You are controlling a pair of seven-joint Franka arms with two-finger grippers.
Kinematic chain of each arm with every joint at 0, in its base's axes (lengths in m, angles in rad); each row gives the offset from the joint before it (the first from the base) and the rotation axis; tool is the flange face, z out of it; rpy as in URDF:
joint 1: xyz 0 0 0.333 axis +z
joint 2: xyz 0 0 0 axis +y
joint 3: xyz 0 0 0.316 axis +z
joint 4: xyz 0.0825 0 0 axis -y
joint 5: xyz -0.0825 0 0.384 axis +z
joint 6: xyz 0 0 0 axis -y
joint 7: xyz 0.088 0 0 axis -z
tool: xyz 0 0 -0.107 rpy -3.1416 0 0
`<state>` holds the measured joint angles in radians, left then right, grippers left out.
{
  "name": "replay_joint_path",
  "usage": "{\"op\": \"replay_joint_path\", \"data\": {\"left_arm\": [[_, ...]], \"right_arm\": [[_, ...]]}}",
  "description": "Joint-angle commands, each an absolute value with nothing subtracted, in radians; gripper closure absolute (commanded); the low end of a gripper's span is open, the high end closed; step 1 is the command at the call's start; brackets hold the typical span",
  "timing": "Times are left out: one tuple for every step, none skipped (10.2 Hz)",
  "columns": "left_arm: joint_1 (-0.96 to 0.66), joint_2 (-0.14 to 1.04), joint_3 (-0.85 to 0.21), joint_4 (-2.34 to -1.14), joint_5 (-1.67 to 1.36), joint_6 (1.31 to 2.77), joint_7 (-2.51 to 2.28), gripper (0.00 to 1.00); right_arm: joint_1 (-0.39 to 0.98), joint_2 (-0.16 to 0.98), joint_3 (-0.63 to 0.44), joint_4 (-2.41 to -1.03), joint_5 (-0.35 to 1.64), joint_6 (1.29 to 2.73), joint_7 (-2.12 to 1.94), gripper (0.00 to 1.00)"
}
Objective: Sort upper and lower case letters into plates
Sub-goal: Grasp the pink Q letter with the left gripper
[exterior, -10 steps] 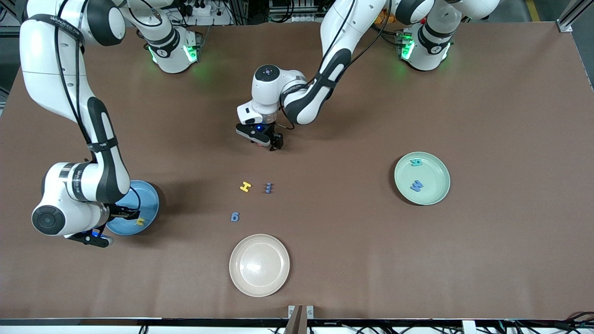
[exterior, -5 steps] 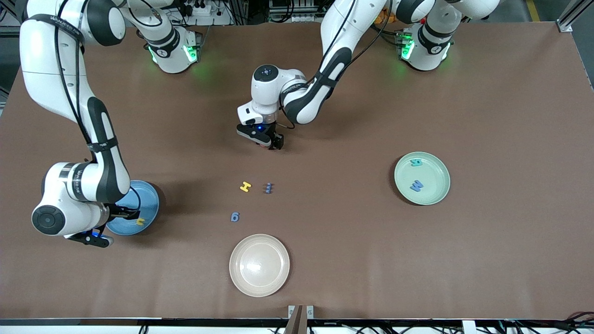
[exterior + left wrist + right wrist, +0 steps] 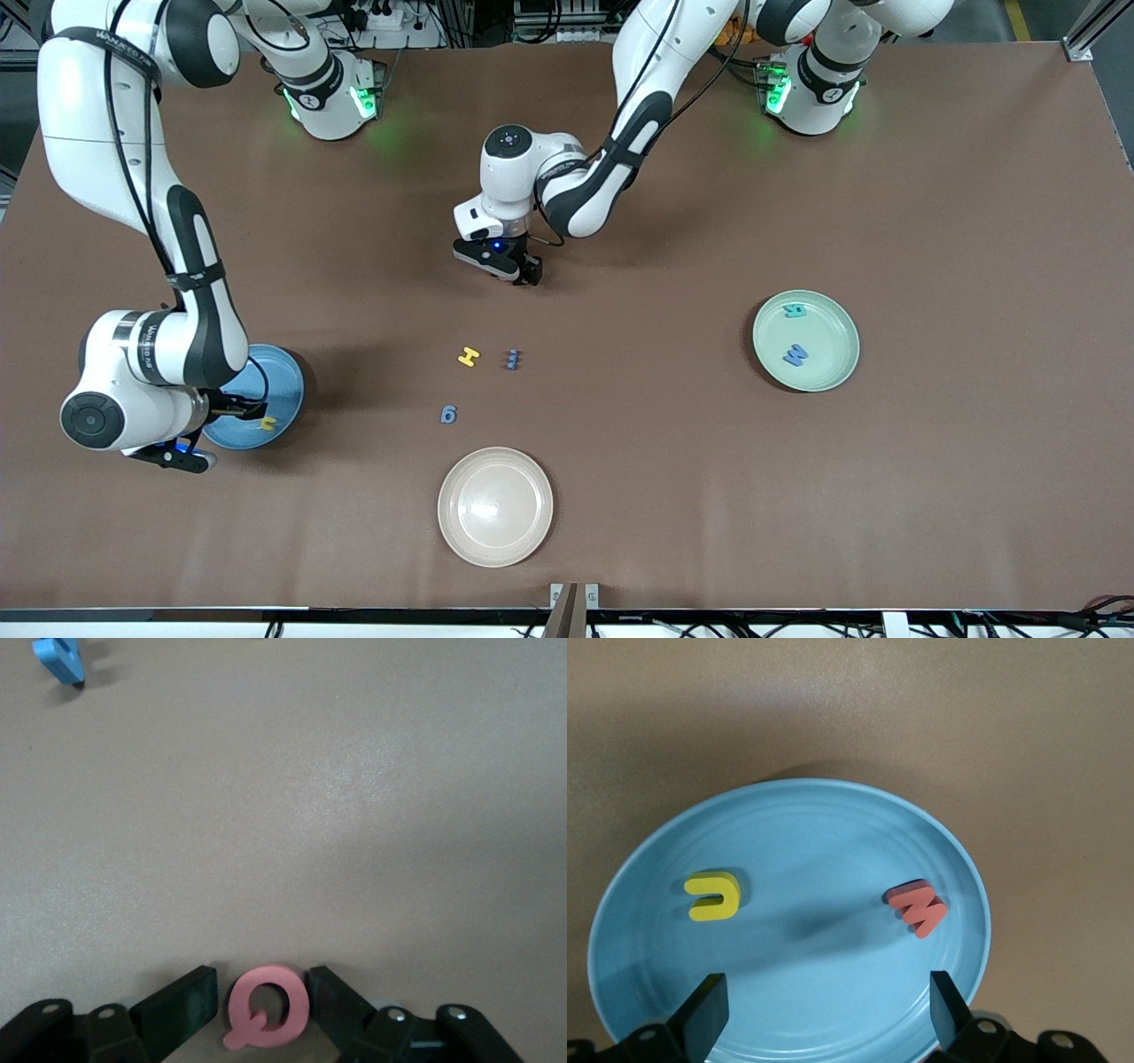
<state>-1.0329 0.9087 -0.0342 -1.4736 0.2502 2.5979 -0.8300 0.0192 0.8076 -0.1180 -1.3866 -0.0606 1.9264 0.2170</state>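
I see three plates on the brown table (image 3: 930, 496). The blue plate (image 3: 282, 383) sits at the middle left of the front view, partly under my right arm. It has two letters in it — a yellow letter (image 3: 714, 896) and a red letter (image 3: 918, 907), well apart from each other. My right gripper (image 3: 824, 1005) hangs over this plate with its fingers spread wide and nothing between them.

The green plate (image 3: 833, 372) is at the middle right of the front view. It holds a teal letter (image 3: 795, 310) near its upper rim and a blue letter (image 3: 795, 355) near its middle.

The cream plate (image 3: 495, 507) is at the bottom middle of the front view, and I see no letters in it.

My left gripper (image 3: 516, 273) is down at the table in the upper middle of the front view. In the left wrist view its fingers (image 3: 177, 1010) sit close on both sides of a pink letter (image 3: 266, 1006) — it looks pinched, lying flat on the table.

Three small pieces lie loose on the table, lower in the front view than the left gripper: a yellow H (image 3: 468, 356), a small blue piece (image 3: 513, 359) just beside it, and a blue 6 (image 3: 449, 414) nearer the cream plate.
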Motion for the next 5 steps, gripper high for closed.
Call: {"op": "replay_joint_path", "data": {"left_arm": [[-1.04, 0.914, -0.034, -1.49, 0.227, 2.577, -0.853, 0.48], [-1.04, 0.914, -0.034, -1.489, 0.227, 2.577, -0.851, 0.5], [-1.04, 0.914, -0.034, -1.489, 0.229, 2.577, -0.851, 0.5], [-1.04, 0.913, -0.034, -1.489, 0.227, 2.576, -0.853, 0.5], [-1.04, 0.913, -0.034, -1.489, 0.227, 2.576, -0.853, 0.5]], "right_arm": [[0.008, 0.781, -0.104, -1.41, -0.077, 1.931, 0.209, 0.0], [0.008, 0.781, -0.104, -1.41, -0.077, 1.931, 0.209, 0.0], [0.008, 0.781, -0.104, -1.41, -0.077, 1.933, 0.209, 0.0], [0.008, 0.781, -0.104, -1.41, -0.077, 1.936, 0.209, 0.0], [0.008, 0.782, -0.104, -1.41, -0.077, 1.936, 0.207, 0.0]]}}
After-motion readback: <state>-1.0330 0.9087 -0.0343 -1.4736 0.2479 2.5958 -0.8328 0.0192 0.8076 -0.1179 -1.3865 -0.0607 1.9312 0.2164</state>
